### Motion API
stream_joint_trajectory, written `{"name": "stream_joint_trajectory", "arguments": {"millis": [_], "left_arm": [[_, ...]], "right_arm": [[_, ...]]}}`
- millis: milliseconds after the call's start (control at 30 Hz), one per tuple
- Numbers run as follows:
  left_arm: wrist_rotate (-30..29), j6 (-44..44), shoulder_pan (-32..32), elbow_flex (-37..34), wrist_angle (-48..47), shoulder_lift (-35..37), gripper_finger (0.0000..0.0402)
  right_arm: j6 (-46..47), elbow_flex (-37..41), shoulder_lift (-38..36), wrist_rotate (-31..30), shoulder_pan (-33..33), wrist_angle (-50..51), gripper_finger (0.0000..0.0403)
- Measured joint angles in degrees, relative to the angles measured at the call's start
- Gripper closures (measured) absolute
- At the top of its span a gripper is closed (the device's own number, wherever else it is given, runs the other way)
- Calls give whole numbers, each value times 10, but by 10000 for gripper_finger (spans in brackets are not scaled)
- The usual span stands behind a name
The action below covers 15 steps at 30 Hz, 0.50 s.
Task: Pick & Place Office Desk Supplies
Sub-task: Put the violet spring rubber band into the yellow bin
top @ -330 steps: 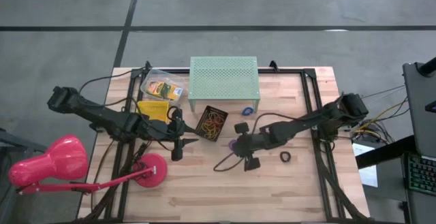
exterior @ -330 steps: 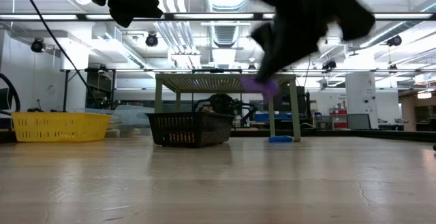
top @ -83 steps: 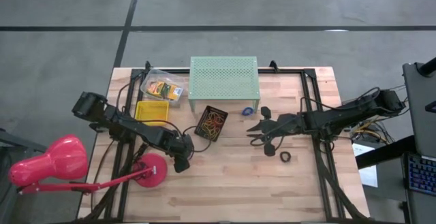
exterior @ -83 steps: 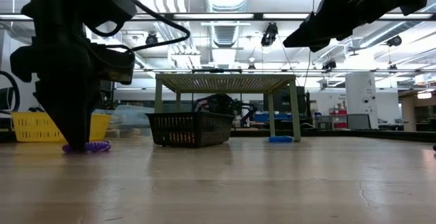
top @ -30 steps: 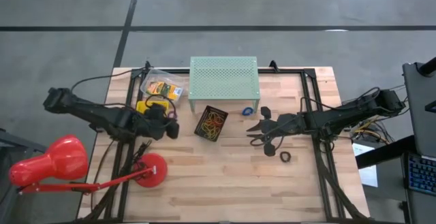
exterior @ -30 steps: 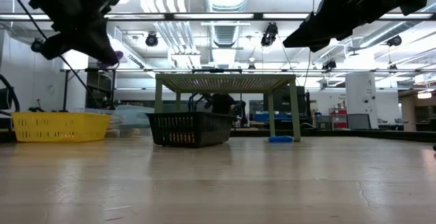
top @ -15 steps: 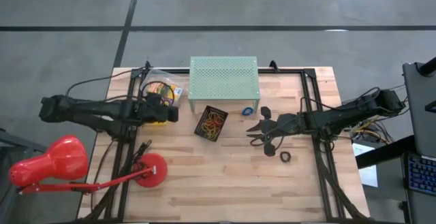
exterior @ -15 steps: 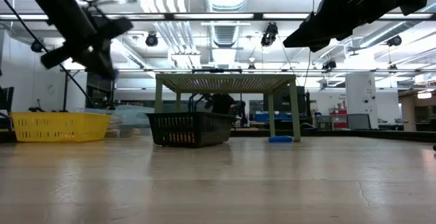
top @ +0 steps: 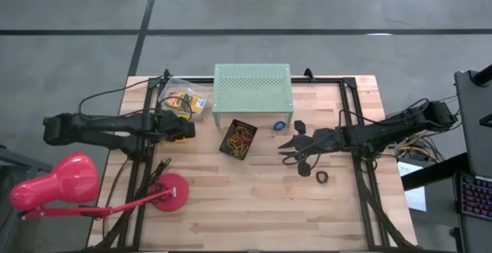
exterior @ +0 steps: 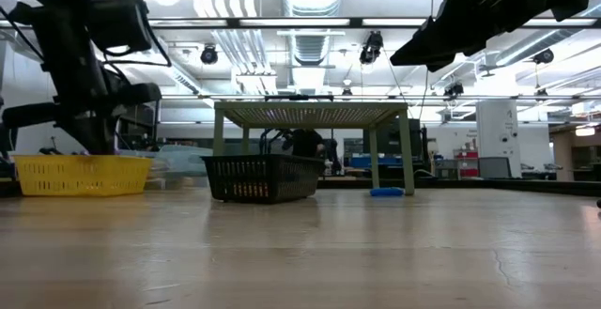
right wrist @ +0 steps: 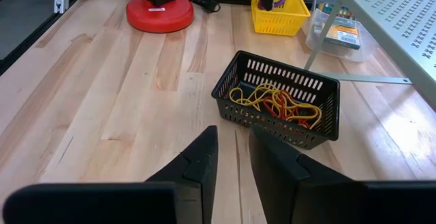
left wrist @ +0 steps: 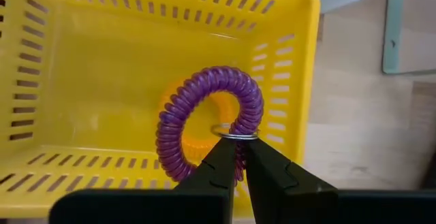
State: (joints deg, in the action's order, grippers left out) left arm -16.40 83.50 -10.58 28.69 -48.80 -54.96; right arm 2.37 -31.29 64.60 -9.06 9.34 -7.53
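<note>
A: You're holding the left gripper (left wrist: 236, 157) over the yellow basket (left wrist: 300, 20), at centre frame in the left wrist view, fingers clamped on the purple coil keyring (left wrist: 208, 118) at its metal ring.

B: The risk?

A: You're pinching it only by that thin ring. It could be snagging on a fingertip when you let go, or swinging wide and clipping the basket wall.

B: And the right gripper (right wrist: 231, 157)?

A: It's waiting, fingers slightly apart and empty, near the black basket (right wrist: 327, 88) of rubber bands (right wrist: 272, 105).
</note>
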Motion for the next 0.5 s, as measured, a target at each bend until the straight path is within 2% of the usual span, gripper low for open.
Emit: {"name": "stream_joint_trajectory", "arguments": {"millis": [300, 500], "left_arm": [[4, -12, -1, 2, 8, 0, 359], [15, -25, -1, 2, 20, 0, 286]], "right_arm": [[0, 0, 0, 0, 0, 0, 335], [0, 0, 0, 0, 0, 0, 325]]}}
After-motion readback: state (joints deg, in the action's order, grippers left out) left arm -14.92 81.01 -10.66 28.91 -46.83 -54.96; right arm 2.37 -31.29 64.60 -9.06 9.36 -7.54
